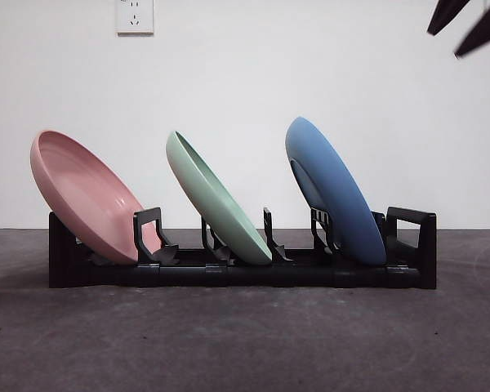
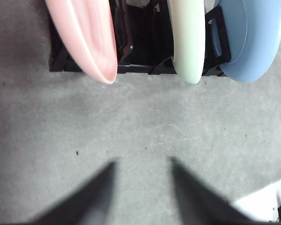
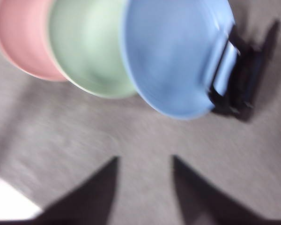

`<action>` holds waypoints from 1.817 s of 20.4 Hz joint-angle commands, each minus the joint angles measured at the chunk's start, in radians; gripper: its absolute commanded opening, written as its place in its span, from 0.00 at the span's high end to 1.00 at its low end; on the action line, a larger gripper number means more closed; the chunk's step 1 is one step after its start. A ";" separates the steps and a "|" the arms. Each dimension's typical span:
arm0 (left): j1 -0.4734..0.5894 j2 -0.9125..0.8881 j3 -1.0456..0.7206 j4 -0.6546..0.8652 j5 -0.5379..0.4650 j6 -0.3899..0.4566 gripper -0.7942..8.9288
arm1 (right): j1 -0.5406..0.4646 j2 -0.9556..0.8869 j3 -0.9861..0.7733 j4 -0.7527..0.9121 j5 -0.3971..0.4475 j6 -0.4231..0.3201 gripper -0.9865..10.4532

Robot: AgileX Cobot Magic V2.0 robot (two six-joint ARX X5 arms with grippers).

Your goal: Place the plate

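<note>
While three plates stand leaning in the slots of a black dish rack (image 1: 245, 273) on the dark grey table (image 1: 245, 343), both claws are clear of them and grasp nothing. In the front view the pink plate (image 1: 86, 196) occupies the slot at the rack's left end, the pale green plate (image 1: 216, 200) the middle slot, and the blue plate (image 1: 331, 192) the slot nearest the right end; all three tilt the same way, upper rims toward the left, each resting on its lower edge in the rack and apart from its neighbour. A white wall outlet (image 1: 135, 16) sits high on the pale wall behind. The left claw (image 2: 143, 187) hangs above bare table in front of the rack, its two jaws spread apart with only the grey surface showing between them; its wrist view shows the pink plate (image 2: 86, 37), pale green plate (image 2: 187, 37) and blue plate (image 2: 253, 37) edge-on in the rack beyond. The right claw (image 3: 145, 187) is likewise released, jaws parted over the table, with the blue plate (image 3: 171, 56) nearest it, the green plate (image 3: 86, 47) partly behind that, and the pink plate (image 3: 21, 37) farthest; this picture is blurred. In the front view, two dark tips at the top right corner and a small one at the left edge are all that shows of the arms.
</note>
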 commanded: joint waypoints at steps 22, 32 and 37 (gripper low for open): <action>-0.003 0.005 0.038 0.030 0.004 0.018 0.63 | 0.200 0.619 0.422 0.154 0.117 -0.022 0.71; -0.003 0.005 0.038 0.031 0.004 0.018 0.63 | 0.207 0.667 0.424 0.170 0.117 -0.029 0.90; -0.003 0.005 0.038 0.031 0.004 0.018 0.63 | 0.207 0.667 0.484 0.119 0.116 -0.029 0.90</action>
